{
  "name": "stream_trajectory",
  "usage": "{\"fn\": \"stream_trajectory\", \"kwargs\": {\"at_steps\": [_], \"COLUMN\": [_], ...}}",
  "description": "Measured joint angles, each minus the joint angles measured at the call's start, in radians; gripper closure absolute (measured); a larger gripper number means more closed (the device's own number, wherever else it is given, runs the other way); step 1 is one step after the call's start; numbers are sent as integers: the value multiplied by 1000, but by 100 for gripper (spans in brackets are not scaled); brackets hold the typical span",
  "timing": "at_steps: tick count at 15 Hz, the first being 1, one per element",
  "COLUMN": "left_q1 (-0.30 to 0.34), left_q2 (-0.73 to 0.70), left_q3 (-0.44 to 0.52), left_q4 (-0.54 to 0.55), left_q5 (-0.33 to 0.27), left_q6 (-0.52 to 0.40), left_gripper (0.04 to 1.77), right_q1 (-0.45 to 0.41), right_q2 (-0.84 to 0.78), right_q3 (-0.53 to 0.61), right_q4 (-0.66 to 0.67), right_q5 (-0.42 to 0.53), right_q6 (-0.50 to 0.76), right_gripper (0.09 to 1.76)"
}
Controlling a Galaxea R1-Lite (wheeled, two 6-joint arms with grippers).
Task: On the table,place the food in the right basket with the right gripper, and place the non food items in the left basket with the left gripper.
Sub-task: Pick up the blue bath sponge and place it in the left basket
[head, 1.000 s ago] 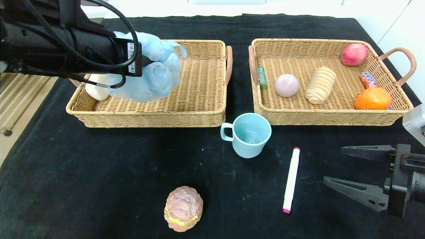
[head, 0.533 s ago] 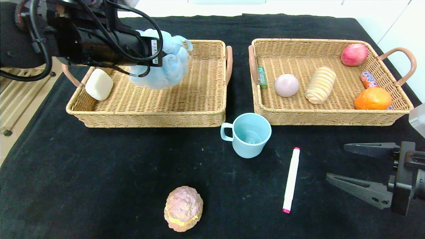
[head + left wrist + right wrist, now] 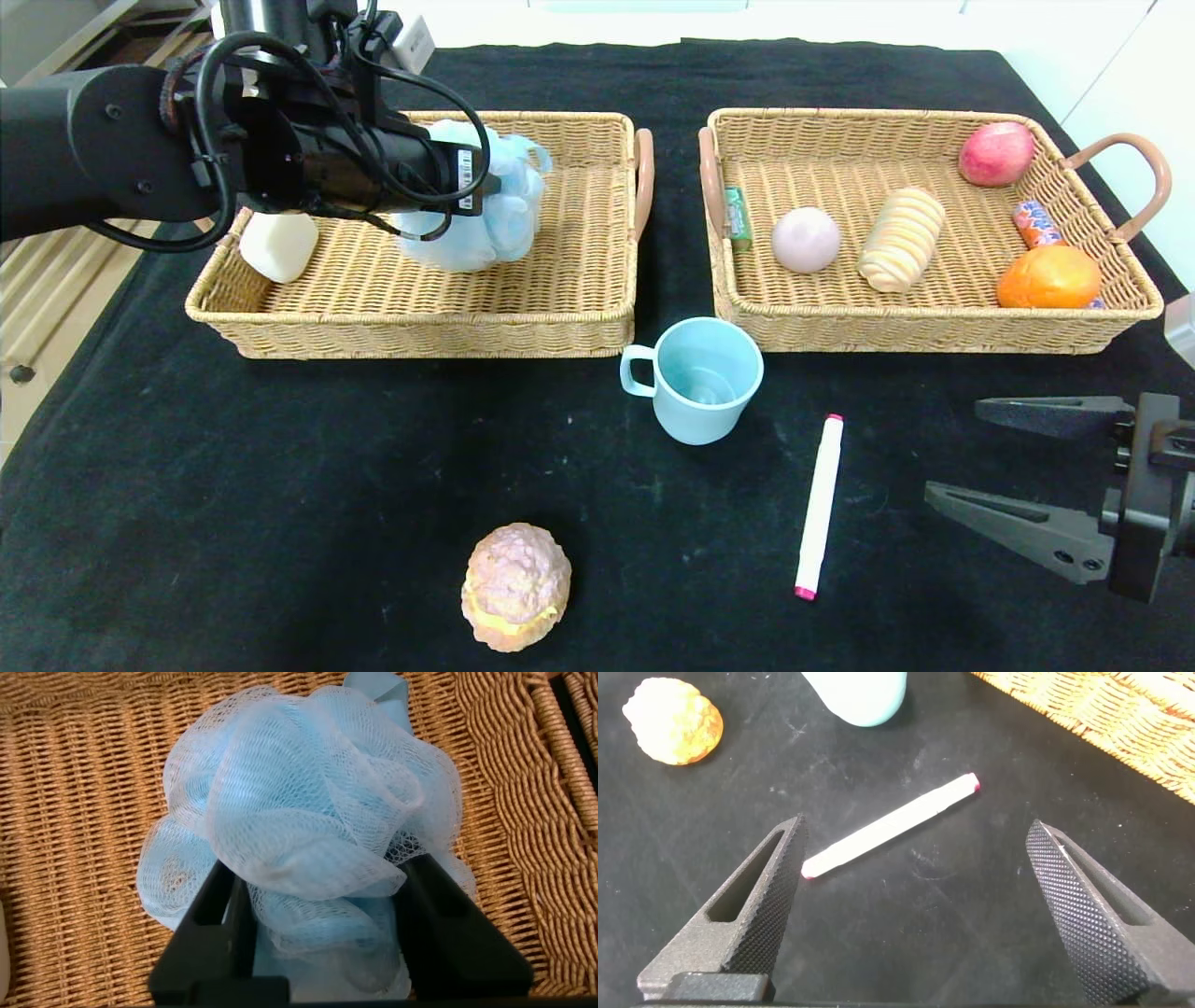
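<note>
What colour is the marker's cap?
Pink on a white marker; clearest in the head view.

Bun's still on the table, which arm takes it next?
Right, probably. The right end effector is open, empty and low over the table, and food is its job. The left end effector is in the left basket around the loofah.

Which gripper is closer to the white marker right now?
Right. The right gripper hovers open just beside the white marker; the left gripper is far off over the left basket, around the bath pouf.
</note>
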Motion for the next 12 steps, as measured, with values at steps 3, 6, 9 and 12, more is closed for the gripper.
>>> {"fn": "stream_trajectory", "kwargs": {"at_steps": [3, 6, 9, 12], "left_q1": [-1, -2, -3, -4], "left_q2": [1, 1, -1, -10], "left_q3": [2, 5, 9, 16], "left_q4": [-1, -1, 7, 9], "left_q5": [0, 0, 3, 6], "left_q6": [0, -1, -3, -2], "left_gripper": [62, 45, 34, 27], "right_q1": [-2, -2, -8, -12], "right_q2": [-1, -5, -8, -8], "right_q3": [0, 0, 1, 0], "right_q4": [0, 0, 0, 0], "right_q5": [0, 1, 1, 2], "right_q6": [0, 0, -1, -1], "right_gripper": [14, 14, 14, 14]}}
